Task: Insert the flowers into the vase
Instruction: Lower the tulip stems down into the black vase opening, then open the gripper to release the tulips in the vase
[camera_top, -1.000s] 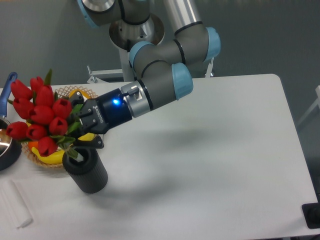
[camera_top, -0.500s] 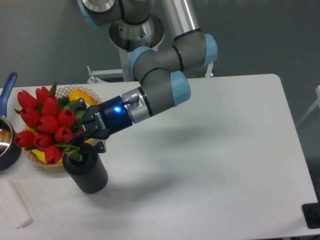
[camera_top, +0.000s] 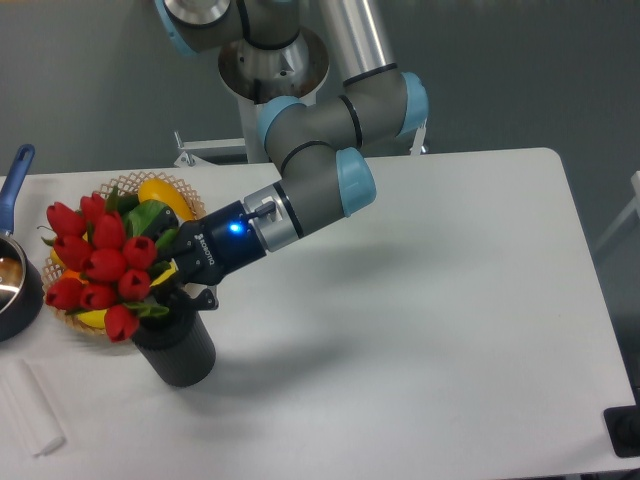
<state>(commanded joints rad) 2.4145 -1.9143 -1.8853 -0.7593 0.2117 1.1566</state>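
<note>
- Gripper, lower left of frame: I read it clamped on the stems of the flowers, jaws mostly hidden by leaves.
- Bunch axis tilted, heads up-left, stem ends at the mouth of the vase.
- Vase directly below gripper, upright.
- My call: tip stems vertical, push down.
- Wicker basket just behind.

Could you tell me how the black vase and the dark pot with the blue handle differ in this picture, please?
The vase is a tall, narrow cylinder; the pot is low and wide, and cut off by the left edge. The vase is plain black with no handle; the pot has a blue handle. The flowers, held by the end effector, hang over the vase's mouth; nothing reaches the pot. Both are dark and stand on the white table.
</note>
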